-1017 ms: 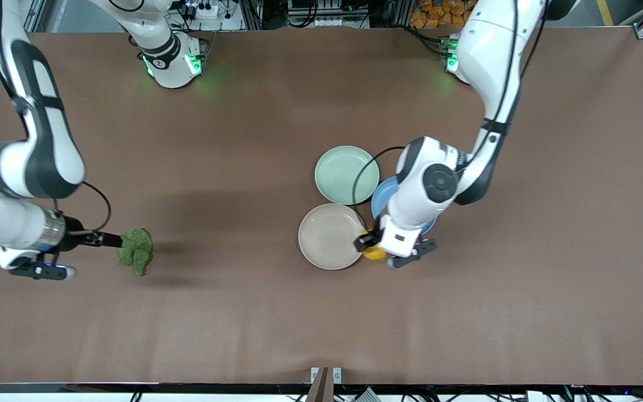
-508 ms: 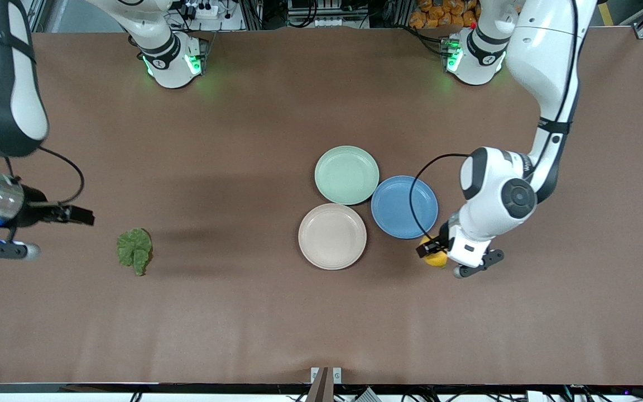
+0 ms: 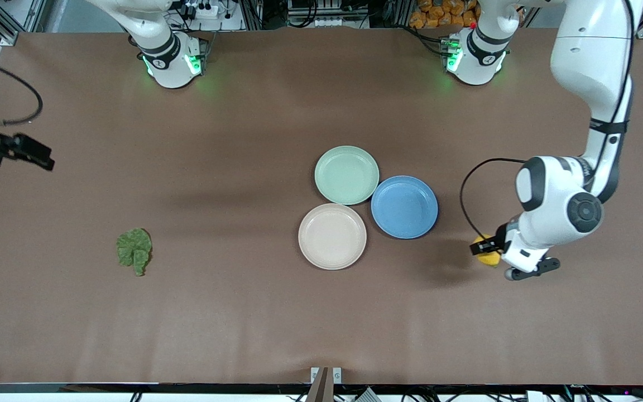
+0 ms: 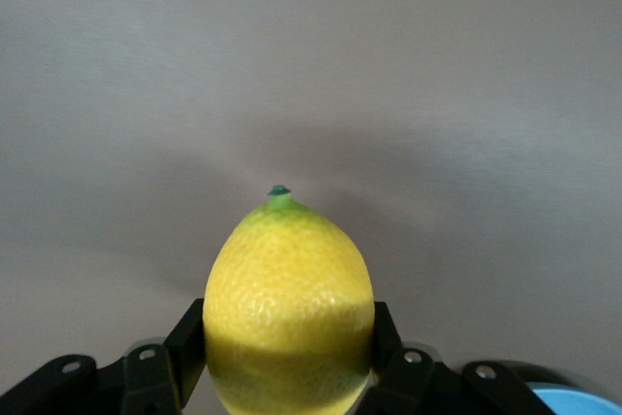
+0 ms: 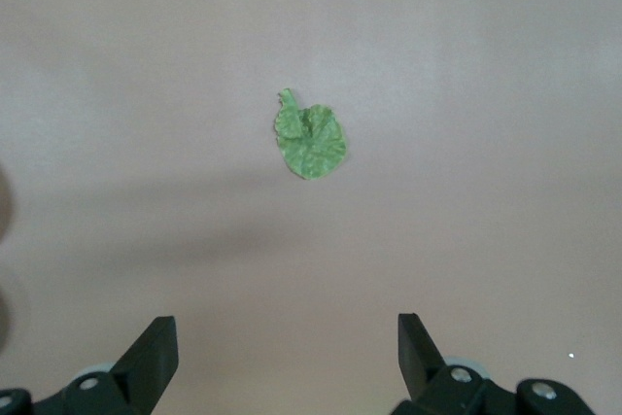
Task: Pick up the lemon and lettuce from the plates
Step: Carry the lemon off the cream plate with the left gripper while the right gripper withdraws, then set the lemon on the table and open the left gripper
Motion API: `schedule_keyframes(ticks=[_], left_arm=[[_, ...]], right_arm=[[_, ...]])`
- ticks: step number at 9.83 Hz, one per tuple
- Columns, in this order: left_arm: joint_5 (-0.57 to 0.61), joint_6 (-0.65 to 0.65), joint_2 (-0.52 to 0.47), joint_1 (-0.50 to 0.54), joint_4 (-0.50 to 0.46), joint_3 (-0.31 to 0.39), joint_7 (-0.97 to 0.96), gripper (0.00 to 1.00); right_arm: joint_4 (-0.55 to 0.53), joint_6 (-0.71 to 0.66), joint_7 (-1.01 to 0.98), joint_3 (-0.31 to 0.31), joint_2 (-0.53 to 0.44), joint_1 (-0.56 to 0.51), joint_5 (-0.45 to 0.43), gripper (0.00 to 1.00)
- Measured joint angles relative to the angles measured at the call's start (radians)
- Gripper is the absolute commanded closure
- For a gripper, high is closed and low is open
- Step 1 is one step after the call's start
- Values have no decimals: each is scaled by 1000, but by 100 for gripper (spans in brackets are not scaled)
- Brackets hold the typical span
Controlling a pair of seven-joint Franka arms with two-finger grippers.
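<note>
By the last 1 s I had already dropped the lettuce (image 3: 135, 250) on bare table, right gripper (image 3: 30, 152) spread empty, while left gripper (image 3: 492, 252) carried the clamped lemon (image 3: 488, 257) past the blue plate (image 3: 404, 207), so all three plates (image 3: 346, 174) sat empty

Lettuce (image 5: 310, 138): lying flat on the brown table (image 5: 486, 94), crinkled, its short stem end pointing away from the gripper.
Right gripper (image 5: 284, 357): hanging high over bare table, holding nothing.
Fingers (image 5: 148, 357): standing wide apart, both dark tips showing at the frame's edge.
Gap: the leaf is sitting well apart from the fingertips, roughly centred between them.
</note>
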Motion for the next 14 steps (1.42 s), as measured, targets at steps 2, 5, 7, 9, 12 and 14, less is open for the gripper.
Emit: schedule_keyframes(ticks=[2,5,7,9,12,14], left_arm=[[26,-25,0,43,-8,0,56,100],[34,-30,35,64,-30,-1,81,10],[34,-29,61,64,-30,-3,81,0],[34,-29,59,64,-22,-3,85,0],[34,-30,4,64,-34,-3,90,0],[34,-26,-85,64,-117,-3,89,0]], right_arm=[[-1,-26,0,-44,-65,37,34,0],[-3,-39,-2,-81,-106,41,56,0],[-5,-39,-3,-96,-107,62,58,0],[-8,-39,-3,-103,-107,69,58,0],[-22,-40,-6,-122,-107,73,58,0],[-33,-39,-26,-136,-107,74,58,0]])
